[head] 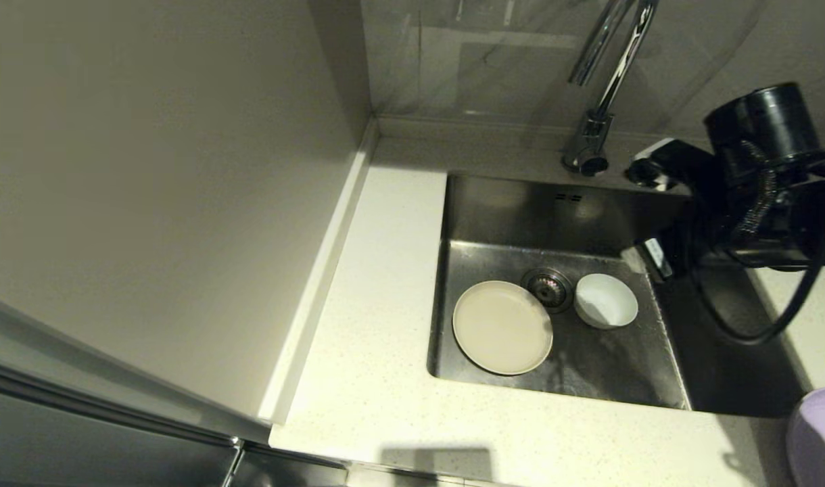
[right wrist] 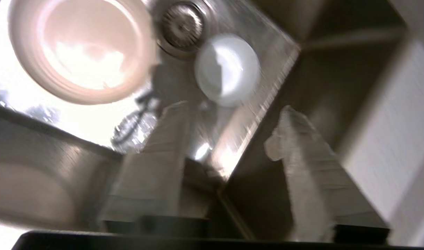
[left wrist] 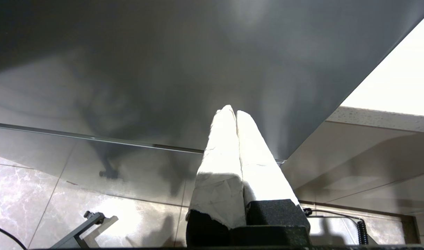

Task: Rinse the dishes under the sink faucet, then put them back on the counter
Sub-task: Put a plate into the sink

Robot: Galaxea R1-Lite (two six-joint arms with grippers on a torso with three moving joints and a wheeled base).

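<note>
Your right gripper (right wrist: pixel 233 118) hangs wide open and empty over the sink's (head: pixel 663 338) right wall, just beside the white bowl (head: pixel 606 301); the cream plate (head: pixel 502 327) lies well apart.

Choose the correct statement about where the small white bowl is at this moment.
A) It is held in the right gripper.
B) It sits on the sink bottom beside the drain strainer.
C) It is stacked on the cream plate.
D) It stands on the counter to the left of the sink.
B: the small white bowl rests on the floor of the sink, just right of the drain strainer, apart from the cream plate.
</note>
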